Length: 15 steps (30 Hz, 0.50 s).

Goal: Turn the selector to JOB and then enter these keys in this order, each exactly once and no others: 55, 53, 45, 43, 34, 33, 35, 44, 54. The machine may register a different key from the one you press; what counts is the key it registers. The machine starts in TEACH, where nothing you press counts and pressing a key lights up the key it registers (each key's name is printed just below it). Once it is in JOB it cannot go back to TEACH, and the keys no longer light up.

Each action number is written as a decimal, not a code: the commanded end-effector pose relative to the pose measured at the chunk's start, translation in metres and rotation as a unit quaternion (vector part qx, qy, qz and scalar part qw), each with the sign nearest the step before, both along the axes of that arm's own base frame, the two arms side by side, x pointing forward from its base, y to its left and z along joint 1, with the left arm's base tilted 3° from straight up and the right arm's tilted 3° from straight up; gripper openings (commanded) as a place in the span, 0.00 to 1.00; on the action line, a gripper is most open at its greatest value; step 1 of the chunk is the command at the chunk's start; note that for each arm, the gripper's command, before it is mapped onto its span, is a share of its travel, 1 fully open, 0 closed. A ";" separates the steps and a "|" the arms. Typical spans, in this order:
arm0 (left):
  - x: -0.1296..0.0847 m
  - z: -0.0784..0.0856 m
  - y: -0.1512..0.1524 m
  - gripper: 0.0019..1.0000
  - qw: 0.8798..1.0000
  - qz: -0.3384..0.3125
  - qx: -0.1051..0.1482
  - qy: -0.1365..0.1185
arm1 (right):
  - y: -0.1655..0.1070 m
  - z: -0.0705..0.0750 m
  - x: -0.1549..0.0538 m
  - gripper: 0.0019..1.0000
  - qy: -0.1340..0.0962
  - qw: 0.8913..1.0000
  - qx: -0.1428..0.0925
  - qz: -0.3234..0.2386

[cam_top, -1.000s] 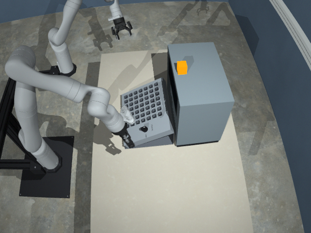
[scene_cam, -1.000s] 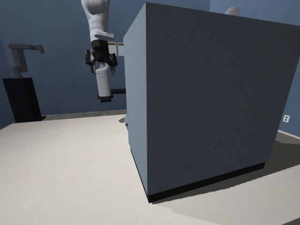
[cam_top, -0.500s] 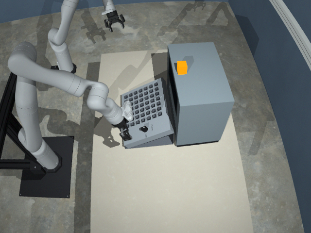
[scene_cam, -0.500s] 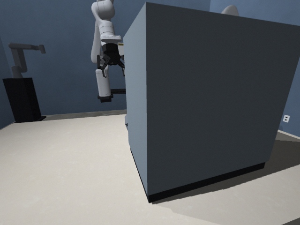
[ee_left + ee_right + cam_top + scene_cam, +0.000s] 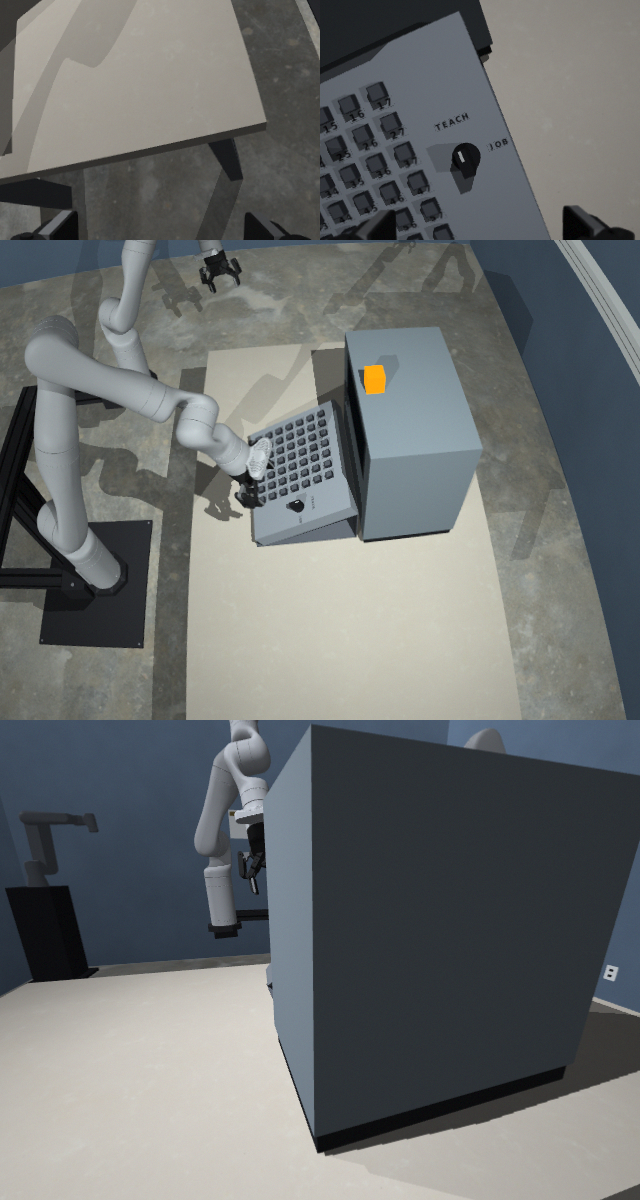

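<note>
Pale tabletop [image 5: 336,612] [image 5: 155,1055] [image 5: 150,90] [image 5: 570,100] supporting the console, the selector [image 5: 296,505] [image 5: 466,159] ahead of the spread right end effector [image 5: 249,498] [image 5: 254,875] [image 5: 479,225] and apparently at TEACH, where key-mapping seems due, calling next for closed fingertips above one key [image 5: 293,476] [image 5: 363,134].

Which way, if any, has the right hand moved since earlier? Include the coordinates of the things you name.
Yes: the right hand [image 5: 249,501] [image 5: 253,885] [image 5: 479,220] moved up the top picture, from lower than the selector [image 5: 296,505] [image 5: 466,157] to about level with it.
</note>
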<state>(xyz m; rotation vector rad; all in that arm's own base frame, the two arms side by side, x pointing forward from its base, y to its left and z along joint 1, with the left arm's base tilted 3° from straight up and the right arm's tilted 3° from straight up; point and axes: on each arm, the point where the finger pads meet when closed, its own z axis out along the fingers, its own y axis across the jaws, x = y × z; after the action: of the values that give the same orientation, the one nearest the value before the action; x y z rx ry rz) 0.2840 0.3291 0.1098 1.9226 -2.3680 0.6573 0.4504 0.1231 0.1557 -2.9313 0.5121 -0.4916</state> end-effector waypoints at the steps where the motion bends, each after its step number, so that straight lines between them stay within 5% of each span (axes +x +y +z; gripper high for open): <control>1: -0.014 0.006 0.013 1.00 1.000 0.005 0.013 0.005 | 0.025 -0.007 0.003 1.00 -0.009 0.996 0.018 -0.083; 7: -0.038 0.015 0.031 1.00 0.999 0.013 0.032 0.014 | 0.047 -0.013 0.005 1.00 -0.014 0.988 0.043 -0.151; 15: -0.076 0.028 0.056 1.00 0.997 0.027 0.061 0.030 | 0.087 -0.024 0.008 1.00 -0.025 0.958 0.088 -0.273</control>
<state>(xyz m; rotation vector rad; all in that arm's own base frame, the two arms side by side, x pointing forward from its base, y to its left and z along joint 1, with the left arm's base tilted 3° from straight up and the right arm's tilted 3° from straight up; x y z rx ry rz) 0.2192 0.3778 0.1333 2.0147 -2.3786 0.4897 0.4557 0.1934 0.1365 -2.6454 1.1317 -0.5208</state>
